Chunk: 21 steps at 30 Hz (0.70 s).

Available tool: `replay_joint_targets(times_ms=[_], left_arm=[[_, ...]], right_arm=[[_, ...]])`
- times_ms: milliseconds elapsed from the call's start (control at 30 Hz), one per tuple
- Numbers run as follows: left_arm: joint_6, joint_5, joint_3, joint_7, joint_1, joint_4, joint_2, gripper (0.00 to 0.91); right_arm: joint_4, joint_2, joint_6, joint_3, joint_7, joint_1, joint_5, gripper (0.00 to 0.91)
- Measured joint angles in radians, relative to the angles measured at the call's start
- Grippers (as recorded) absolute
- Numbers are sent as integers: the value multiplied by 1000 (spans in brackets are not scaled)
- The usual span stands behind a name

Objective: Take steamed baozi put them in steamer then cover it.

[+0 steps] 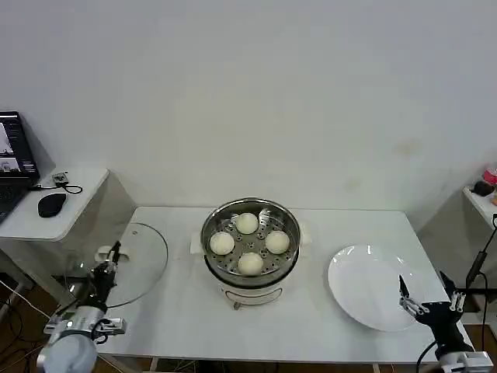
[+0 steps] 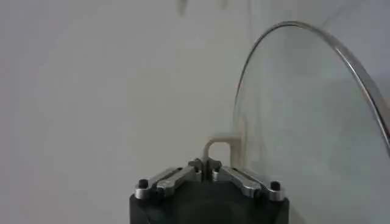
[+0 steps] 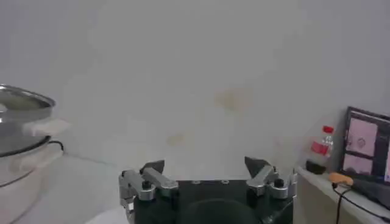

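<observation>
Left gripper [image 1: 111, 252]: at the table's near left corner, jaws clenched on the pale handle of the cover; in the left wrist view [image 2: 205, 163] the fingertips meet around that handle.
Cover [image 1: 144, 260]: glass lid with a metal rim, held at its handle by the left gripper, over the left end of the table, partly past the table's left edge; in the left wrist view [image 2: 317, 122] its rim curves up beside the gripper.
Right gripper [image 1: 411, 303]: at the near right, over the near edge of the white plate, jaws released and spread apart, nothing between them; same in the right wrist view [image 3: 207, 167].
White plate [image 1: 365, 284]: bare, flat on the right side of the table.
Table [image 1: 178, 318]: white, carrying the steamer and plate.
Steamer [image 1: 250, 268]: centre of the table, uncovered, between cover and plate; its rim and side handle appear in the right wrist view [image 3: 24, 125].
Steamed baozi [image 1: 250, 263]: 4 buns on the perforated tray inside the steamer, in a diamond, close together.
</observation>
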Motion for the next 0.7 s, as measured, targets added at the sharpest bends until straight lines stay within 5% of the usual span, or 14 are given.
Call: replay_joint_targets(times_ms=[400, 700], left_arm=[[157, -140, 27, 128, -5, -233, 77, 0], [283, -134, 171, 232, -114, -292, 54, 0]], right_arm=[[-11, 13, 3, -18, -4, 16, -25, 907], [-12, 32, -3, -38, -5, 29, -50, 907]])
